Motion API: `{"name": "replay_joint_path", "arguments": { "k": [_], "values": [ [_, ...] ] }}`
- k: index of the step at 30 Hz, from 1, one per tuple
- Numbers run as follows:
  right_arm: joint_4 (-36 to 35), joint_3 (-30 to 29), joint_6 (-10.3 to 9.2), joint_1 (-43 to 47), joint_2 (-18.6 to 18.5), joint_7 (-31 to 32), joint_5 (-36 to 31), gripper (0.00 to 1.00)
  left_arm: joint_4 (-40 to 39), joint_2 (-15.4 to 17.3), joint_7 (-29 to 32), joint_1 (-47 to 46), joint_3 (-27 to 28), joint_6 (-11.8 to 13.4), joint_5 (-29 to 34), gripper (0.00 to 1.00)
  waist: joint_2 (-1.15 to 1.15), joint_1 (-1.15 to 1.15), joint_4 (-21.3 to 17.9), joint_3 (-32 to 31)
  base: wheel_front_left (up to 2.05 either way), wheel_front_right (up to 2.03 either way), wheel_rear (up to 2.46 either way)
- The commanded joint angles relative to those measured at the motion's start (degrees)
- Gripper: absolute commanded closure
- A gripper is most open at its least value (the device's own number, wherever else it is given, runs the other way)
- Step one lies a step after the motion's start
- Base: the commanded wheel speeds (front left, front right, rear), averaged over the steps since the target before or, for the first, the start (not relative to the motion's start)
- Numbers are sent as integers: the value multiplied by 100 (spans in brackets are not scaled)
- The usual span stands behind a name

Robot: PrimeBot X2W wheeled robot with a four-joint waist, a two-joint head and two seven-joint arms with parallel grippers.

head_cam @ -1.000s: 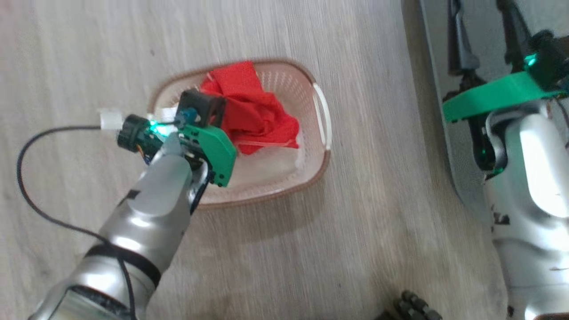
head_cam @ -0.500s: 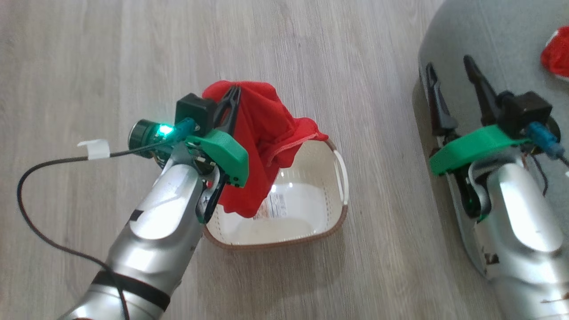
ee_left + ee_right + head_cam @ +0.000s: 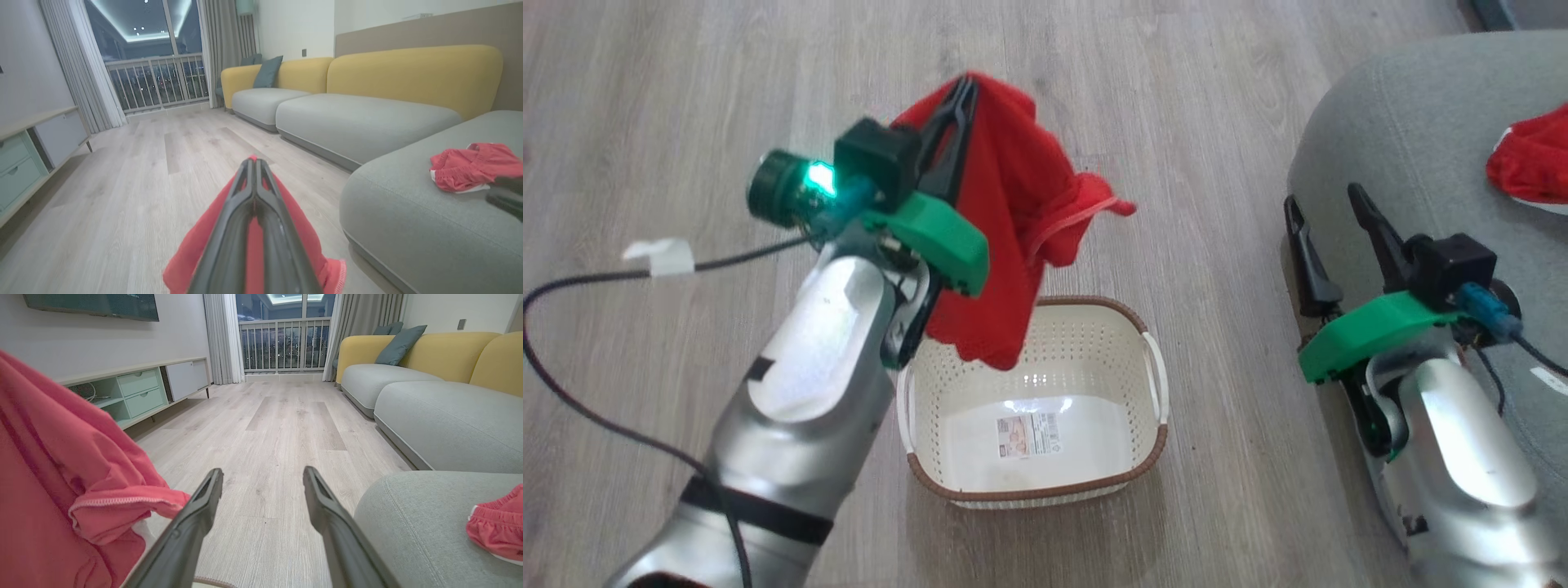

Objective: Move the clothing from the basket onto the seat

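Upper centre of the head view: left gripper [image 3: 968,82], jaws pinched flat together on a red garment [image 3: 1005,204]. Draped from the fingertips down the middle of the frame, clear of the floor, lowest fold covering part of the far rim of the basket [image 3: 1152,453].

Lower centre: basket on the wood floor [image 3: 686,82], a label sticker [image 3: 1029,434] on its bare bottom, left rim partly hidden behind the silver left forearm [image 3: 809,384].

Right edge: grey-green seat [image 3: 1405,122], with a 2nd red garment [image 3: 1531,163] lying on it at upper right. Right gripper [image 3: 1323,196] at the seat's near edge, between basket and seat, 2 fingers spread wide, holding nothing.

Left side: black cable [image 3: 572,282] carrying a white tag [image 3: 658,255], curving across the frame above the floor.

Left wrist view: yellow sofa [image 3: 408,69] across the upper right, low cabinet [image 3: 24,151] at the left edge. Right wrist view: held garment bulking at the left, just beside the spread fingers.
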Motion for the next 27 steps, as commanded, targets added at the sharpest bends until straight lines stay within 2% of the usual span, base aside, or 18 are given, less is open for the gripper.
{"name": "replay_joint_path", "arguments": {
  "k": [1,8,11,18,22,27],
  "values": [
    [-152,105,-2,-34,33,-36,35,0,-297,130,-72,-433,234,-11,48,100,-1,1,-16,-23,0,0,0],
    [-161,104,-2,19,61,-36,38,0,-550,117,-72,-546,186,-11,68,100,-1,1,-41,-44,0,0,0],
    [-322,294,-2,-77,87,-36,65,0,-603,105,-72,-531,127,-15,56,100,-1,1,-38,-43,0,0,0],
    [-905,1509,-2,-754,97,-36,197,0,-666,74,-55,-475,-91,-30,43,100,-1,1,-4,-16,0,0,0],
    [-865,2192,-2,-1332,71,-36,239,0,-707,53,-31,-446,-231,-34,-1,100,-1,1,39,4,0,0,0],
    [-559,2734,-2,-1878,54,-36,283,0,-755,34,-26,-450,-390,-44,-65,100,-1,1,114,28,0,0,0]
  ]
}}
